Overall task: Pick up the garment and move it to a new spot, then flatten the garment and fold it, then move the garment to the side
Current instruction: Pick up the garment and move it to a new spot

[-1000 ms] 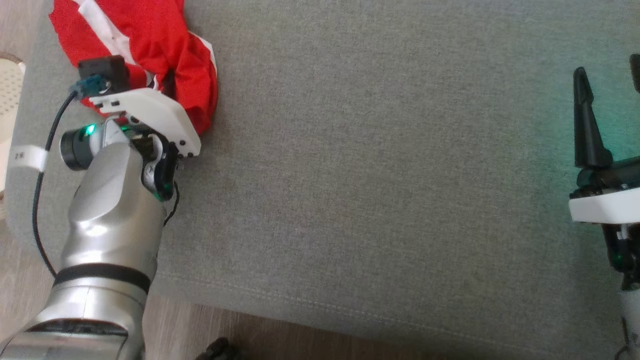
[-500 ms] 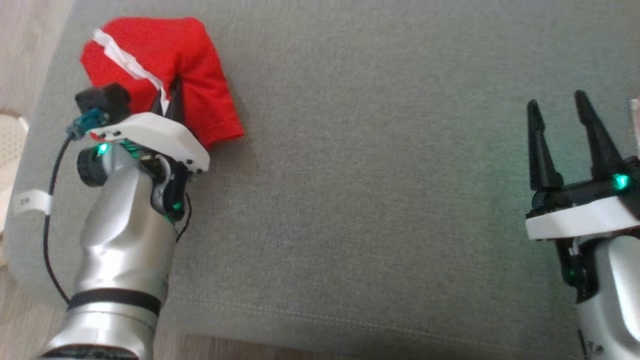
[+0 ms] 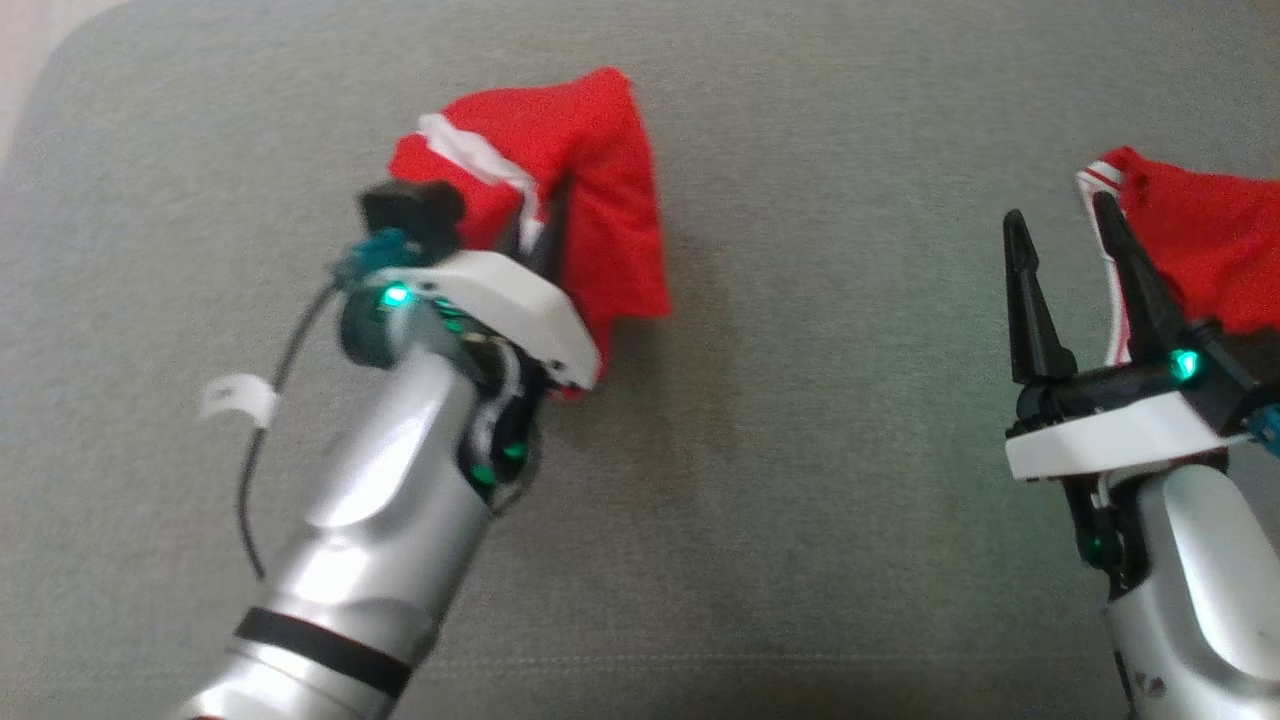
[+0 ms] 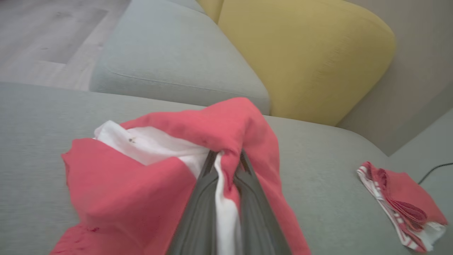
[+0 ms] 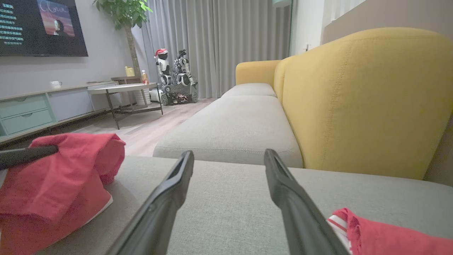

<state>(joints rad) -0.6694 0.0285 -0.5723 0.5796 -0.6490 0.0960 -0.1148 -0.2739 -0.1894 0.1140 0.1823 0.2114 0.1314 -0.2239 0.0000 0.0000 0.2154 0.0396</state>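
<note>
**Head view.** Carried inward over the last second: the red garment [image 3: 610, 200], earlier bunched at the left edge of the grey seat cushion [image 3: 800, 480], now well in from that edge. Part of that shift is only apparent, given a swing of the camera. Pinched together on a fold of the cloth, with white trim between them: the fingers of the left gripper [image 3: 545, 212]. Newly in full sight at the right: the right gripper [image 3: 1058, 212], fingers apart and empty, just in front of a second red garment [image 3: 1210, 250]. Judged: first step, the move to a new spot, under way. Flattening and folding not yet begun.

**Left wrist view.** Both dark fingers closed on red cloth and a white strip, with the rest draped left and down onto the cushion. Second red garment lying folded, well apart at the right. Beyond: another grey cushion [image 4: 170, 60] and a yellow backrest [image 4: 311, 60].

**Right wrist view.** Fingers spread wide over bare cushion. Gripped garment at the left, folded one at the lower right.

**Counted.** Red garments, two: one held, one folded. Grippers, two. Grey cushions, three. Yellow backrest sections, two.
</note>
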